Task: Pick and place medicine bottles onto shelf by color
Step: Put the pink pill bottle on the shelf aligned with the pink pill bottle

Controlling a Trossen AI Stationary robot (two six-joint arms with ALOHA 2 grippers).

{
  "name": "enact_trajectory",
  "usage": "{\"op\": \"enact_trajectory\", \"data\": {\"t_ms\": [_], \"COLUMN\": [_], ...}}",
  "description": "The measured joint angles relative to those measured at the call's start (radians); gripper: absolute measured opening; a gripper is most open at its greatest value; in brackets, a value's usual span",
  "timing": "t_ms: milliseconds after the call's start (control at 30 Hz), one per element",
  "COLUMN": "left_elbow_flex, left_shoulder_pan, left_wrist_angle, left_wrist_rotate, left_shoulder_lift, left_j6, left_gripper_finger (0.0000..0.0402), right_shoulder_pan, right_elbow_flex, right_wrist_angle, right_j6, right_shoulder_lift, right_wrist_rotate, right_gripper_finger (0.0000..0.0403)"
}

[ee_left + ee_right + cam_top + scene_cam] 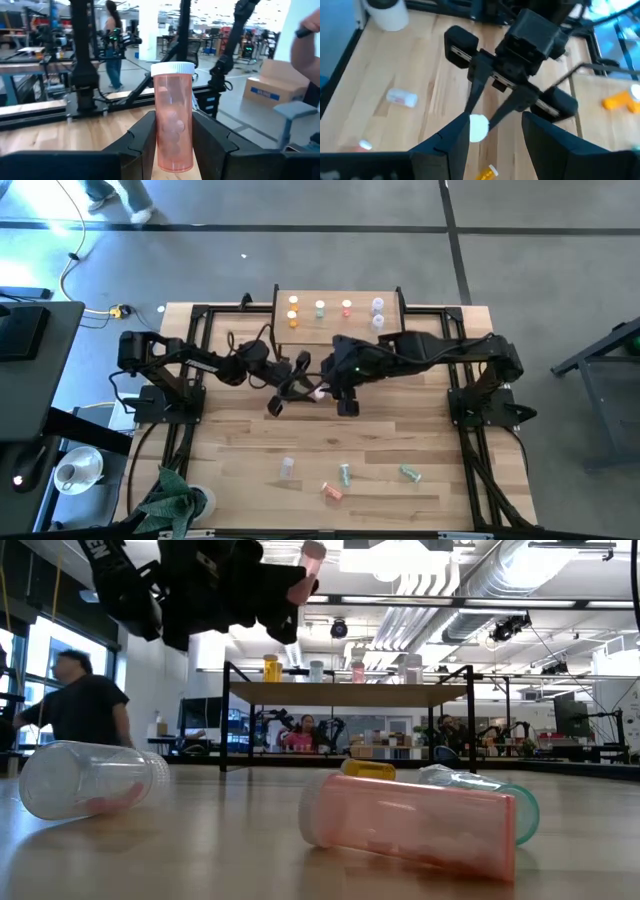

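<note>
Pink bottle in the left claw: pink bottle stands upright between the two dark fingers, white cap on top.
Left claw: left claw is pinching the pink bottle — up in the air over the middle of the table.
Right claw: right claw has its fingers spread with nothing between them, just beside the left claw and looking down at the white cap.
Shelf: shelf sits at the far edge of the table. Orange, green, pink and clear bottles stand on it in a row.
Bottles lying down: clear bottle, second pink bottle and two green bottles lie on the table — near its front edge.
Person: person shows in the room behind.
</note>
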Motion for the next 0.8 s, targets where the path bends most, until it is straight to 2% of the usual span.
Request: {"op": "enact_trajectory", "data": {"t_ms": [333, 467, 800], "left_elbow_flex": [0.0, 0.003, 0.011], "left_shoulder_pan": [-0.042, -0.053, -0.071], "left_wrist_angle": [0.007, 0.01, 0.012], "left_wrist_rotate": [-0.017, -0.061, -0.08], "left_shoulder_lift": [0.0, 0.0, 0.0], "left_j6": [0.015, 0.014, 0.004], "left_gripper_finger": [0.0101, 0.0101, 0.0101], "right_shoulder_pan": [0.002, 0.002, 0.002], "right_elbow_flex": [-0.077, -0.117, -0.153], "right_wrist_angle": [0.073, 0.088, 0.098], "right_j6": [-0.052, -0.047, -0.01], "right_shoulder_lift": [0.0, 0.0, 0.0], "right_wrist_rotate": [-0.123, -0.123, -0.106], "right_gripper_finger": [0.0172, 0.0171, 0.0171]}}
